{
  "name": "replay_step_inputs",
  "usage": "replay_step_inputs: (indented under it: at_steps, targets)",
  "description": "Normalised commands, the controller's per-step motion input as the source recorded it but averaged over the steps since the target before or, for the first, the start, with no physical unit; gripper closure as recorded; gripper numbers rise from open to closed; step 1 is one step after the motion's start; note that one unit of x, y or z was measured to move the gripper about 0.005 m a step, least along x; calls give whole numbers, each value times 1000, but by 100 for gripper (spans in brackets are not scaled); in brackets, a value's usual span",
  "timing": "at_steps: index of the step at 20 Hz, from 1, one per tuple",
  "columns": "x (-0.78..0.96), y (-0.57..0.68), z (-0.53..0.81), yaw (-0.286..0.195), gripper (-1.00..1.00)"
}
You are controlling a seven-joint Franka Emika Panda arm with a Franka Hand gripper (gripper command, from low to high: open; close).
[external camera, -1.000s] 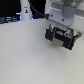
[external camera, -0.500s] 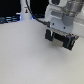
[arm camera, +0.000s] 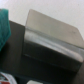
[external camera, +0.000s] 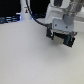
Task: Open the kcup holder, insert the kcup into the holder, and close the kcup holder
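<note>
Where the tool (external camera: 61, 38) hovers, kcup holder (arm camera: 50, 40) lies below.

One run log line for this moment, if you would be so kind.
arm: over kcup holder | tool: state unclear | kcup: not seen | holder: appears closed | surface: white table

This looks like a lab or robot test bench rather than a home. In the exterior view a broad, plain white table (external camera: 30, 55) fills most of the scene, bare and evenly lit, with nothing domestic on it. Along the far edge, toward the exterior view's left, a dark strip of clutter (external camera: 10, 19) sits blurred, and a black cable (external camera: 31, 14) loops down across it. A white robot arm (external camera: 62, 15) stands at the far right. The wrist view shows a grey boxy surface (arm camera: 50, 37) beside something teal (arm camera: 4, 25), too blurred to identify.
</note>
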Motion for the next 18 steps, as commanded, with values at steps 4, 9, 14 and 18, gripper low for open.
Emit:
replay_step_inputs:
  at_steps: [4,9,14,18]
  targets:
    - [-594,385,-88,115,-100]
    - [-606,510,-69,76,-100]
    - [-607,610,-8,60,-100]
    - [-639,675,7,34,-100]
